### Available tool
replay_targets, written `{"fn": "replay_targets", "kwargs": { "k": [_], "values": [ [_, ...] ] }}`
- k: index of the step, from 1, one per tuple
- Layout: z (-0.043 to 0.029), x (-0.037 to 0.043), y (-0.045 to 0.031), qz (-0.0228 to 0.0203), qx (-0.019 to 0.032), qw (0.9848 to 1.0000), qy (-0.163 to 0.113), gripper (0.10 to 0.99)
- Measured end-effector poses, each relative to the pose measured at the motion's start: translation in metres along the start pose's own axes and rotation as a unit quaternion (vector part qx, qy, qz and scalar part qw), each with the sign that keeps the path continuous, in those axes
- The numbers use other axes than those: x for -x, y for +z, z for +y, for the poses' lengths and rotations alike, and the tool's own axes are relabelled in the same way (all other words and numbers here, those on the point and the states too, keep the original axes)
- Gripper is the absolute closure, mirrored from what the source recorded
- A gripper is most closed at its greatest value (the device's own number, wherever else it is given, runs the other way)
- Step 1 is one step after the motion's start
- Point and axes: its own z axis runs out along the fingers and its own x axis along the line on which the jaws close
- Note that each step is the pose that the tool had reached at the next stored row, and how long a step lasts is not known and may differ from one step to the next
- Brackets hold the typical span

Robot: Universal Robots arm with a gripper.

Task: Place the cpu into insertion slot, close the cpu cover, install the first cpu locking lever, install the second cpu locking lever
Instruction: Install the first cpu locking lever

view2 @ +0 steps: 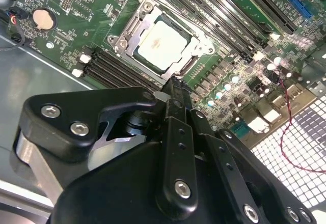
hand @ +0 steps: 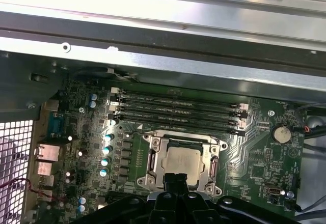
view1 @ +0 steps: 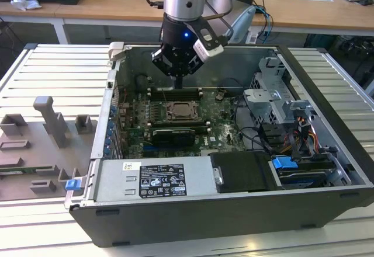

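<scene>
From where I stand, the arm hangs inside the open computer case point(view1: 175, 225) on the desk point(view1: 52, 64). Its claw point(view1: 177, 83) has its fingers pressed together, and I see nothing between them. In the second wrist view the narrow black tip hovers just above the green board point(view2: 76, 0), at the edge of the socket.

The cpu point(view2: 162, 39) lies just below and slightly ahead of the claw. It sits flat in the insertion slot point(view2: 122, 39) with its pale metal face up. The cpu cover point(view2: 199, 46) looks to be down around it, its square window framing the chip. I cannot tell whether either of the 2 locking levers is latched.

The long memory slots point(hand: 175, 109) run almost directly under the claw, on the far side of the socket from the first wrist camera.

The margins worry me. The tip is close to both the slots and the socket frame, so a small sideways error on the way down could knock a slot or scrape the chip's face. If the cover is not fully flat, I'd expect a pressed lever to bind or slip off the smooth tip. Forcing it could strain the socket beneath.
</scene>
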Motion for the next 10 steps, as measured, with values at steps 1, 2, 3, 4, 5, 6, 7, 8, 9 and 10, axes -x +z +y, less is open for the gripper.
{"fn": "replay_targets", "kwargs": {
  "k": [1,2,3,4,5,6,7,8,9,10],
  "values": [
    [0.0,-0.0001,0.0002,0.0,0.0,1.0,0.0,0.98],
    [0.0,-0.0002,0.0005,0.0,0.0,1.0,0.0,0.98],
    [0.0,-0.0003,0.0006,0.0,0.0,1.0,0.0,0.98],
    [0.0,-0.0005,0.0008,0.0,0.0,1.0,0.0,0.98],
    [0.0001,-0.0006,0.0009,0.0,0.0,1.0,0.0,0.98],
    [0.0001,-0.0007,0.0011,0.0,0.0,1.0,0.0,0.98],
    [0.0001,-0.0008,0.0012,-0.0001,0.0,1.0,0.0,0.98],
    [0.0001,-0.0009,0.0013,0.0,0.0,1.0,0.0,0.98],
    [0.0001,-0.0009,0.0014,0.0,0.0,1.0,0.0,0.98],
    [0.0001,-0.0011,0.0015,-0.0001,0.0,1.0,0.0,0.98]
  ]
}}
